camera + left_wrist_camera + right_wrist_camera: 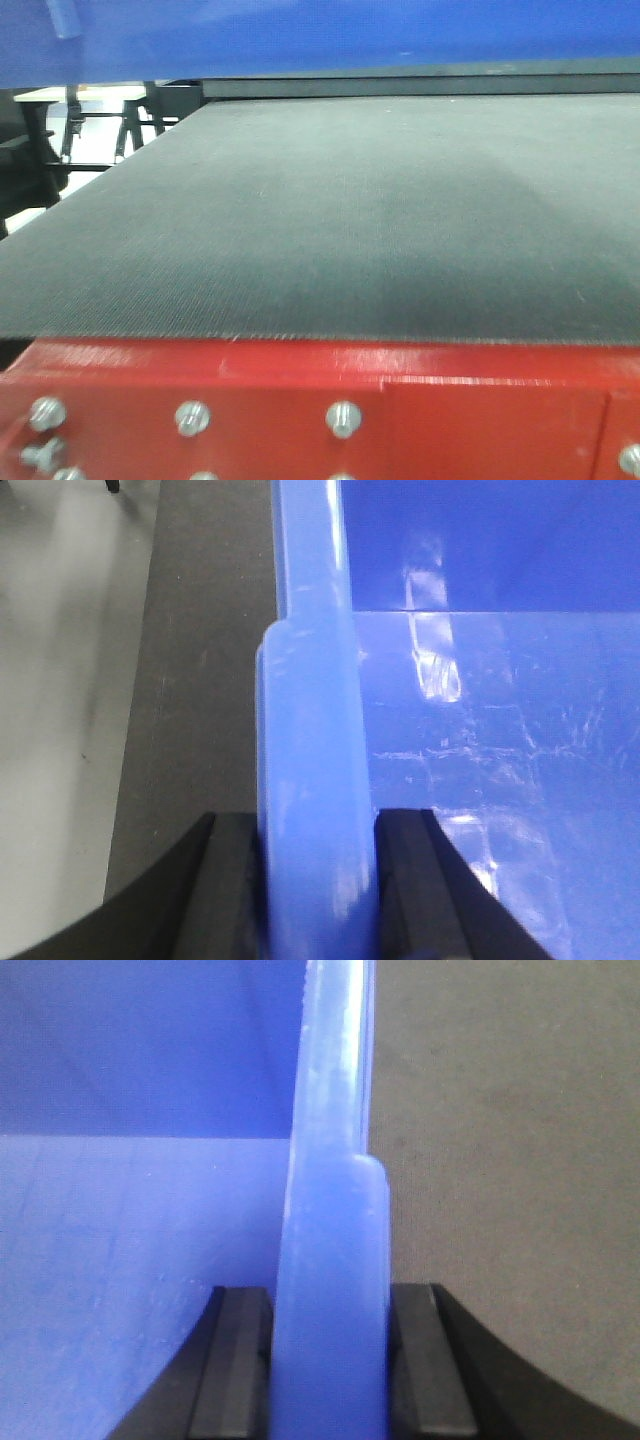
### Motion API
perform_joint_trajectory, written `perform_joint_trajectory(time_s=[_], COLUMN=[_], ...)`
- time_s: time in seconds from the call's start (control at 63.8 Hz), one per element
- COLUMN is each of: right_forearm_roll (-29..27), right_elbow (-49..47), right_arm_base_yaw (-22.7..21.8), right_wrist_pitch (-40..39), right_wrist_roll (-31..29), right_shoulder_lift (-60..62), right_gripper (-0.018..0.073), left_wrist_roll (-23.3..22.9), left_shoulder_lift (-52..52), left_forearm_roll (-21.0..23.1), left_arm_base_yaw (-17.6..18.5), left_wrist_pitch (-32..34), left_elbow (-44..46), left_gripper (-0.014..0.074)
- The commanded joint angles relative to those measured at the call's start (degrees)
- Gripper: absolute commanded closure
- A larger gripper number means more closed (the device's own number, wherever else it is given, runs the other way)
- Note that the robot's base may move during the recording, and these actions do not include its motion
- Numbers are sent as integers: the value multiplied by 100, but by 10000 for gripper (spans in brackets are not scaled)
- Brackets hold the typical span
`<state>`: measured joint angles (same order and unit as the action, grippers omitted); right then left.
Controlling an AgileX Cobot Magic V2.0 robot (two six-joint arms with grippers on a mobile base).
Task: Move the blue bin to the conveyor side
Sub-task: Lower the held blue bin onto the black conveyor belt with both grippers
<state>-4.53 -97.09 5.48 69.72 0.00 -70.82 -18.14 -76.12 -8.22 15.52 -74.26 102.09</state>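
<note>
Large bright-blue ribbed plastic bin (300, 35): over far part of dark-grey woven conveyor belt (350, 220). Left gripper (320, 875) clenched on left rim, right gripper (330, 1360) on right rim. Long axis apparently left-right between them; keep level.

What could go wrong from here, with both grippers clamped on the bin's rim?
Slip: the left gripper and right gripper pinch only the glossy rim of the blue bin; smooth plastic may slide out.
Twist: uneven arm motion could flex or tilt the bin.
A low corner might drag on the belt.
</note>
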Motion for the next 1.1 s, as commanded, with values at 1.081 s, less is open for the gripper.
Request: perform_joint_trajectory(time_s=[1.081], right_forearm_roll=[77], right_elbow=[-89], right_arm_base_yaw=[-18], right_wrist_pitch=[-576], right_wrist_roll=[-54], right_shoulder_lift=[120], right_gripper=[648], left_wrist_roll=[17], left_shoulder_lift=[110], left_forearm_roll=[-123], left_arm_base_yaw=[44], left_wrist_pitch=[430], left_elbow=[70], left_gripper=[615])
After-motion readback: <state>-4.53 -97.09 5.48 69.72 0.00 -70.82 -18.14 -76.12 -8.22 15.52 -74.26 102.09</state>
